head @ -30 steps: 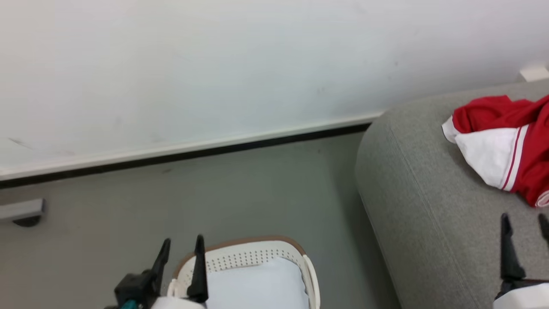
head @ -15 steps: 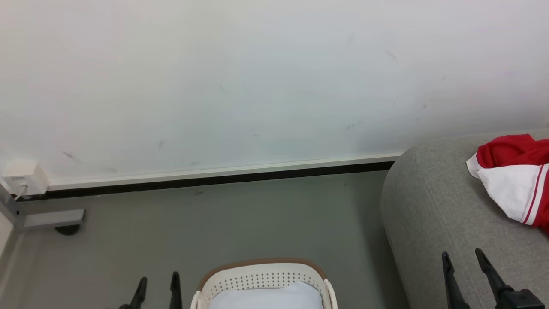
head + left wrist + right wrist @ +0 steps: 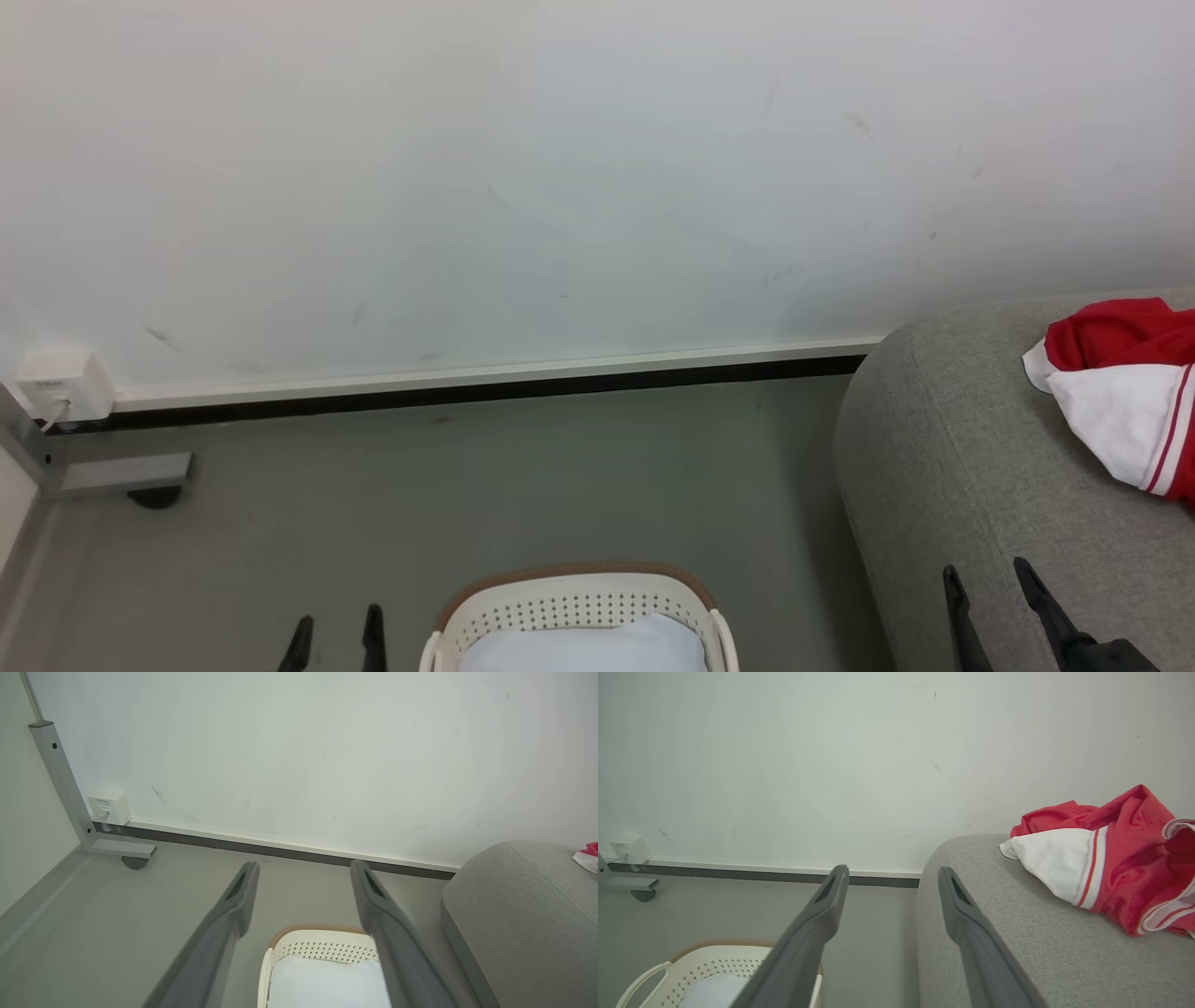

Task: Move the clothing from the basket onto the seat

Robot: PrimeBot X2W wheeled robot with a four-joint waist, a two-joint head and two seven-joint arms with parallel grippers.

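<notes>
Nearest, the left gripper (image 3: 338, 627) and right gripper (image 3: 987, 571) hang with jaws parted and empty, flanking the basket (image 3: 579, 597), which stands on the floor (image 3: 560, 467) and holds a pale pad (image 3: 583, 651). Farther right, the clothing (image 3: 1120, 392), red with white panels, lies bunched on the seat (image 3: 943, 467), well apart from the basket; the wall (image 3: 560, 187) rises behind

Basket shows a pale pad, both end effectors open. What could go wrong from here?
1. The pad fills what shows of the basket; the left end effector could grab it by mistake.
2. The basket is cut off at the frame edges, so leftover garments may go unnoticed.
3. The right end effector hangs by the edge of the seat and may scrape it swinging across.
</notes>
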